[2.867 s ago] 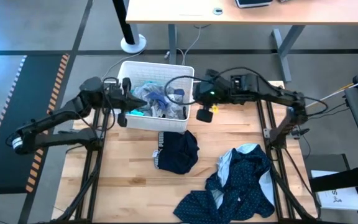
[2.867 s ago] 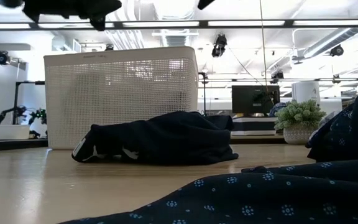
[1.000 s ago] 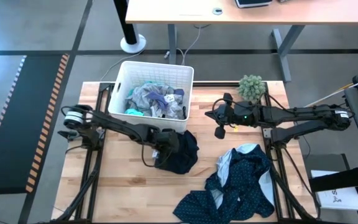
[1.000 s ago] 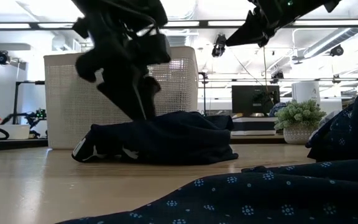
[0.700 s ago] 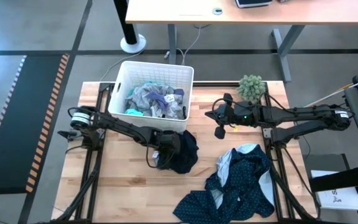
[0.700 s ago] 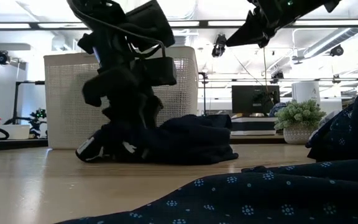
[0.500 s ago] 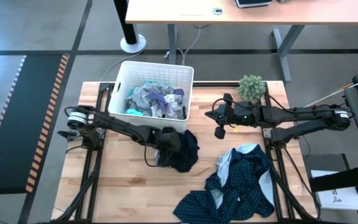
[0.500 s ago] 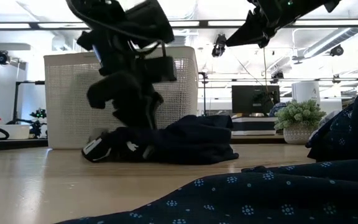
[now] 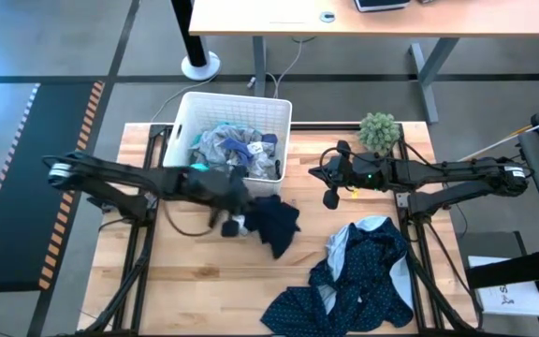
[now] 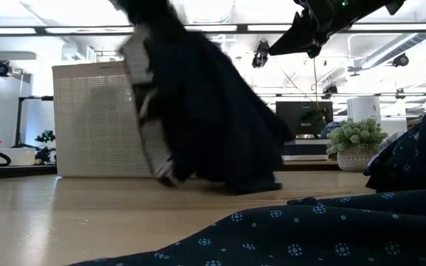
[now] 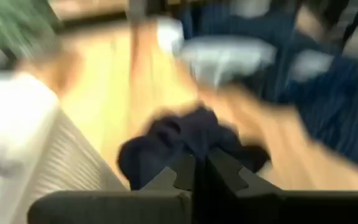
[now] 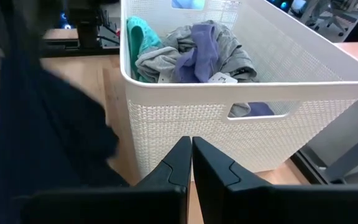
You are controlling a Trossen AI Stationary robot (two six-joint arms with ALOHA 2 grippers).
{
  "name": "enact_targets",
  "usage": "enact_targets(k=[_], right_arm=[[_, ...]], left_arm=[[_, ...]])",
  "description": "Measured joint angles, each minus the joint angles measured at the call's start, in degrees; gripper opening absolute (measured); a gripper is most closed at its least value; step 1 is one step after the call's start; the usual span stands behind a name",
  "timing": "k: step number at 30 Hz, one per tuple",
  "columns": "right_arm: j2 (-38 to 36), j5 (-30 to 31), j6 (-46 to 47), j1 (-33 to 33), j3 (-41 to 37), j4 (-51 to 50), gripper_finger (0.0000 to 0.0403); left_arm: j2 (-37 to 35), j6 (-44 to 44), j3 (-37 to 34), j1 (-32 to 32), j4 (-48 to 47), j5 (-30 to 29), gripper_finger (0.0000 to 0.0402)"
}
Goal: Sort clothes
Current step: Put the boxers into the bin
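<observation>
Holding grey, teal and purple clothes [image 12: 191, 53], white basket [image 12: 303, 71].

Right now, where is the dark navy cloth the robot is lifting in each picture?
High view: dark navy garment at centre, below the white basket.
Low view: hanging at centre, before the basket.
Left wrist view: centre, past the left gripper.
Right wrist view: left side, beside the basket.

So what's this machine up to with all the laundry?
It is sorting clothes. The left gripper is shut on a dark navy garment and holds it up off the wooden table, beside the white basket of mixed clothes. The right gripper is shut and empty, hanging in the air near the small plant. A dotted navy garment lies on the table.
</observation>
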Motion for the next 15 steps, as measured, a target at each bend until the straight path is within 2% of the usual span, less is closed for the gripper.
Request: enact_targets(k=[5, 9, 15], right_arm=[[0.0, 0.0, 0.6, 0.0, 0.0, 0.2, 0.0], [0.0, 0.0, 1.5, 0.0, 0.0, 0.3, 0.0], [0.0, 0.0, 2.6, 0.0, 0.0, 0.4, 0.0]], left_arm=[[-9.5, 1.9, 0.0, 0.0, 4.4, 0.0, 0.0001], [-15.0, 4.8, 0.0, 0.3, 11.3, -0.5, 0.0001], [-17.9, 10.3, 2.2, 3.1, 17.4, -3.9, 0.0]])
